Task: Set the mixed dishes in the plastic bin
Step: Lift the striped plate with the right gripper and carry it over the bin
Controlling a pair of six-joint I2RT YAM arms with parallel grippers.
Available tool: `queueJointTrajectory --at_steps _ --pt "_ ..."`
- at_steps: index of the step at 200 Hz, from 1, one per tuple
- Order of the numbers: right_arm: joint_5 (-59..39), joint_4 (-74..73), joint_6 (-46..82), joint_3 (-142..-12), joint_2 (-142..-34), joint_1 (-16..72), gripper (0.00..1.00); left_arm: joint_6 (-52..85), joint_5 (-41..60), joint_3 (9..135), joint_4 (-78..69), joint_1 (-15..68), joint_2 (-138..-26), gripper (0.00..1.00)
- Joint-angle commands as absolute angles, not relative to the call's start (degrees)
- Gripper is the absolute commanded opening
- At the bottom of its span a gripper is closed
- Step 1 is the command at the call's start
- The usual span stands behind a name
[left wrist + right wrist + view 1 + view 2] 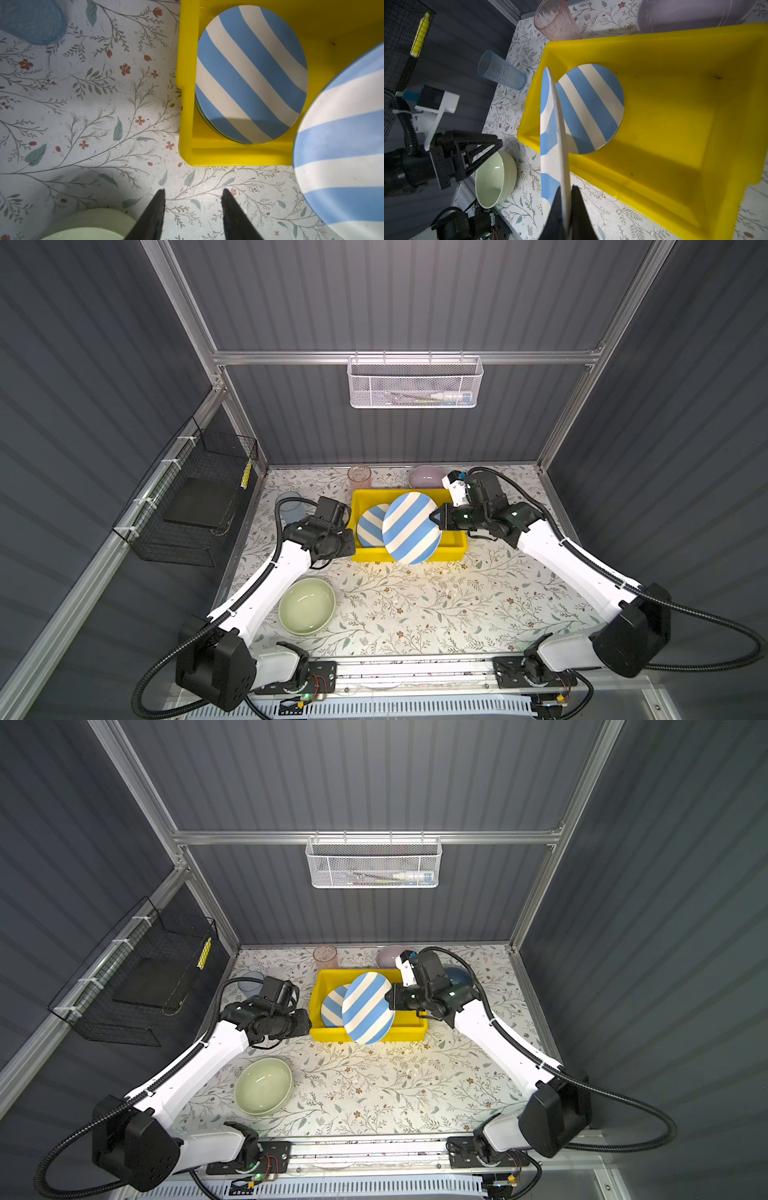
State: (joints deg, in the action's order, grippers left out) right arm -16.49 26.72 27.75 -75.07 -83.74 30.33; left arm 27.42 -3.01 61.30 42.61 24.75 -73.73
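My right gripper point(566, 187) is shut on the rim of a blue-white striped plate point(411, 526), holding it tilted above the yellow plastic bin point(451, 549). In the right wrist view this plate point(558, 124) shows edge-on. A second striped plate point(251, 74) lies tilted on a stack at the left end of the bin point(187, 83). My left gripper point(193, 191) hangs open over the tablecloth just left of the bin, with nothing between its fingers. On the table stand a pale green bowl point(306, 605), a blue tumbler point(291, 506), a pink tumbler point(359, 477), a lilac bowl point(426, 476) and a blue bowl point(457, 975).
A white mesh basket point(415, 383) hangs on the back wall. A black wire basket point(195, 497) is fixed to the left wall. The right half of the bin's floor point(675, 124) is bare. The arms' bases sit along the front rail.
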Motion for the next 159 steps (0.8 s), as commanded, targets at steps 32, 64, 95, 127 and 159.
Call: queueJointTrajectory --at_steps 32,64,95,127,159 --pt "-21.06 21.01 26.65 -84.49 -93.69 29.28 0.00 26.37 -2.73 63.49 41.75 24.61 -73.50 0.46" --pt "-22.05 17.52 27.96 -85.59 -98.83 29.22 0.00 26.06 -2.91 63.41 42.06 24.61 -73.30 0.46" --pt "-22.85 14.28 29.73 -85.15 -102.40 29.18 0.00 25.88 -2.81 62.84 41.59 24.60 -72.78 0.46" --pt "-23.15 12.79 30.41 -85.17 -105.24 29.18 0.00 25.66 -2.80 62.60 41.27 24.61 -73.10 0.46" --pt "-24.64 11.35 30.71 -84.83 -106.55 29.19 0.01 25.49 -3.15 60.76 39.08 24.61 -73.38 0.45"
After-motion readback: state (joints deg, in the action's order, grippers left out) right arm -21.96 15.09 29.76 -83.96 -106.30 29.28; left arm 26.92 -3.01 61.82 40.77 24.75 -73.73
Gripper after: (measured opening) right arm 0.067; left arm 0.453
